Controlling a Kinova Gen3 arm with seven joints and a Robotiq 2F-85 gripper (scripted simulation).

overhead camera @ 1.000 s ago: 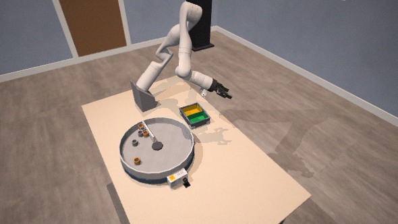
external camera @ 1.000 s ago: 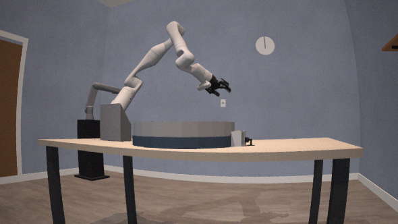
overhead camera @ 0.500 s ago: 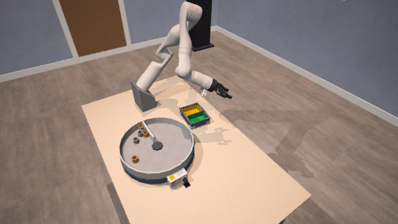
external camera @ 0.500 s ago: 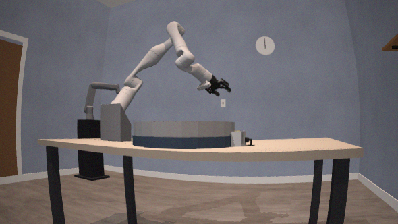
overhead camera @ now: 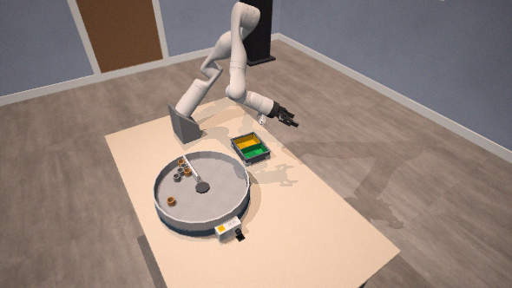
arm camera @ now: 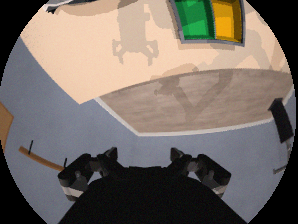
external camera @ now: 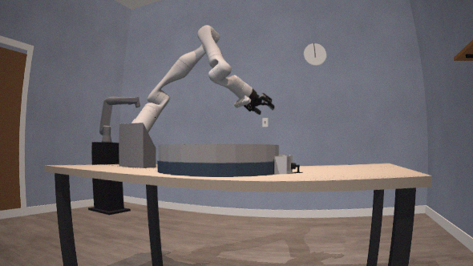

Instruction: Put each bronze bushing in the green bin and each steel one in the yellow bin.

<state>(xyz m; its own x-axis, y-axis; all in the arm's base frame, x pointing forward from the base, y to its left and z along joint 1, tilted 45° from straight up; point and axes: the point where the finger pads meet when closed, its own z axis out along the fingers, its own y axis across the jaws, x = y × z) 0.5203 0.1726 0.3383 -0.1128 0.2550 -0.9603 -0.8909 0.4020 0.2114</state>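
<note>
"Where are the bushings?"

"In the top view, the lone bronze bushing (overhead camera: 171, 199) sits at about eight o'clock on the turntable (overhead camera: 221, 199) (external camera: 218, 153). The rest crowd at ten to eleven, beside the white bar (overhead camera: 191, 168): two bronze, plus greyish ones I take for steel."

"And the gripper (overhead camera: 292, 120) (external camera: 265, 107) (arm camera: 144, 154)?"

"Raised beyond the bins, at about one o'clock from the turntable's hub (overhead camera: 202, 187). Its fingers are wide apart, with nothing between them."

"Which step is this?"

"Picking, I'd judge, with the arm poised for a first grasp. I see no bushing in the green bin (overhead camera: 255, 151) (arm camera: 196, 21) or the yellow bin (overhead camera: 246, 140) (arm camera: 227, 21)."

"Next move?"

"Swing over the turntable and come down on one bushing. The lone bronze looks easiest, having room for fingers all round. It belongs in green. If the turntable is turning, timing matters; in the cluster, a neighbour could get pinched too."

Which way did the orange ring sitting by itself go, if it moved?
Yes, the orange ring moved away from the white box, toward the white bar.
</note>
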